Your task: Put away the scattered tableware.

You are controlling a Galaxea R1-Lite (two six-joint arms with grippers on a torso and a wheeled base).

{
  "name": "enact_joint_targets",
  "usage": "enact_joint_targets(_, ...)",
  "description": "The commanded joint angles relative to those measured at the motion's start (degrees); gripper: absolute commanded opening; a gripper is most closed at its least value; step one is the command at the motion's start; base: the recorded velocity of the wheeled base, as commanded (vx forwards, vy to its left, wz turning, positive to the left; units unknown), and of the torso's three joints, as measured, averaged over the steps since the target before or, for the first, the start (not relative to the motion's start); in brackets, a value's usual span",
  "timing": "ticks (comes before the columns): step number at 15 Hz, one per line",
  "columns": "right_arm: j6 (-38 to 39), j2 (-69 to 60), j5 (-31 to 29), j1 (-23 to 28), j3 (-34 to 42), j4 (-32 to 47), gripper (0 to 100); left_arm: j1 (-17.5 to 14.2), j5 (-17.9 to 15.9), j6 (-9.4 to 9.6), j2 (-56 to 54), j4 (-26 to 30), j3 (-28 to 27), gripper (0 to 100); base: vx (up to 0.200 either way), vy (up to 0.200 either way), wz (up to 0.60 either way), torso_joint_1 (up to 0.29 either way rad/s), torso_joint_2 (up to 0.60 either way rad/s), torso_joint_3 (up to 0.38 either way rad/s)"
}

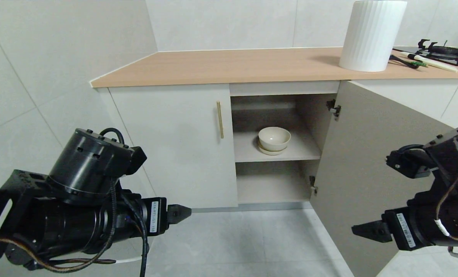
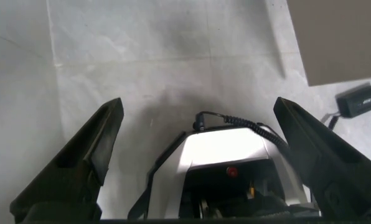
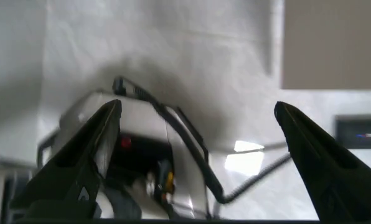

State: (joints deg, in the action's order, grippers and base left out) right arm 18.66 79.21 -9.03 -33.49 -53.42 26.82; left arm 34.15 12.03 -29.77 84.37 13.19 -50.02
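Bowl sits on a plate on the upper of 2 shelves in the cabinet, right door swung open. Left gripper and right gripper both spread wide, holding nothing, low over the grey tile floor. Wooden counter above carries a white ribbed jar

Wooden surface: white ribbed canister and loose utensils toward its right end; upper cabinet shelf: cream plate near centre, bowl stacked on it.
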Motion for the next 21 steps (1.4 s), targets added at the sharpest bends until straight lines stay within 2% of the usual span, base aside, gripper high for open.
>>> enact_joint_targets(1,-1.53,-3.80,-0.02,0.00,-1.51,3.94,100,0.04,0.01,-0.03,0.09,-0.01,0.01,100,0.000,-0.200,0.00,0.007,0.00,0.007)
enact_joint_targets(4,-3.72,-6.09,-0.11,0.09,-2.92,10.01,100,0.04,-0.08,-0.03,0.18,-0.01,0.10,100,0.000,-0.200,0.00,-0.001,0.00,0.007)
enact_joint_targets(6,-3.99,-6.79,-0.55,0.88,-3.01,10.09,100,0.04,-0.08,0.15,0.18,0.08,0.45,100,0.000,-0.200,0.00,0.002,0.00,0.005)
enact_joint_targets(13,-10.67,-6.70,-0.81,17.23,-4.68,9.22,100,0.04,-0.08,0.15,0.18,-0.01,0.45,100,0.000,0.000,0.00,0.000,0.00,0.000)
enact_joint_targets(17,-14.97,-6.09,-0.72,27.69,-5.12,5.44,100,0.04,-0.17,0.06,0.36,-0.01,0.45,100,0.000,0.000,0.00,0.000,0.00,0.000)
enact_joint_targets(19,-15.94,-5.91,-0.46,29.44,-5.12,4.73,100,0.04,-0.08,0.06,0.44,-0.01,0.45,100,0.000,0.000,0.00,0.000,0.00,0.000)
enact_joint_targets(21,-17.35,-4.77,-0.20,33.66,-5.03,2.62,100,0.04,-0.17,-0.03,0.44,-0.01,0.45,100,0.000,0.000,0.00,0.000,0.00,0.000)
